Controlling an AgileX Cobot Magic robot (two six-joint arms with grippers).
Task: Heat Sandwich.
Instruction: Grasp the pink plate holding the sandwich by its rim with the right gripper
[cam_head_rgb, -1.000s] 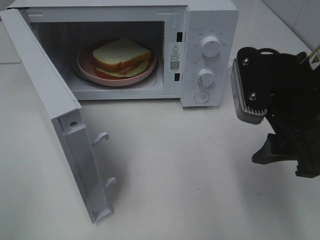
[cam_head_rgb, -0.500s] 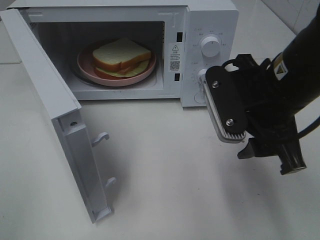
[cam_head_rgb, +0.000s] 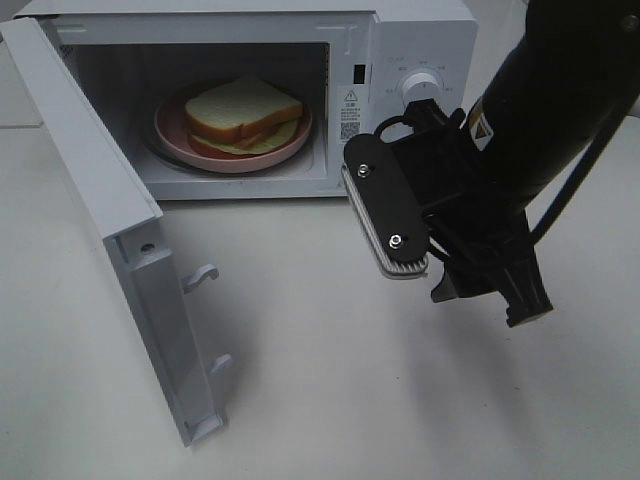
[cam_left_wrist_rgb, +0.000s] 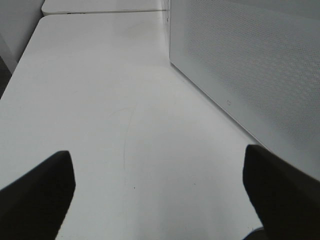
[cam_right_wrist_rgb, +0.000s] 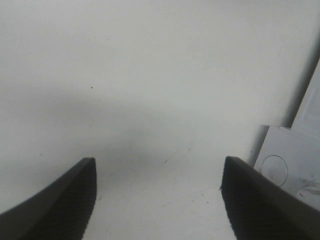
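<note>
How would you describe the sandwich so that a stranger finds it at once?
A white microwave stands at the back, its door swung open. Inside lies a round pink plate, and the sandwich rests on it. It is square white bread with tan crust, the only food there.

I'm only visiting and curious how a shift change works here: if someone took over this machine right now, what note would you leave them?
Left gripper: jaws open, empty, over the table beside the microwave outer wall.
Right gripper: jaws open, empty, above the table in front of the control panel.
Things: the sandwich lies on the pink plate inside the microwave.
Done: sandwich loaded.
Left: the door stands wide open; close it, then probably turn a dial to start heating.
</note>
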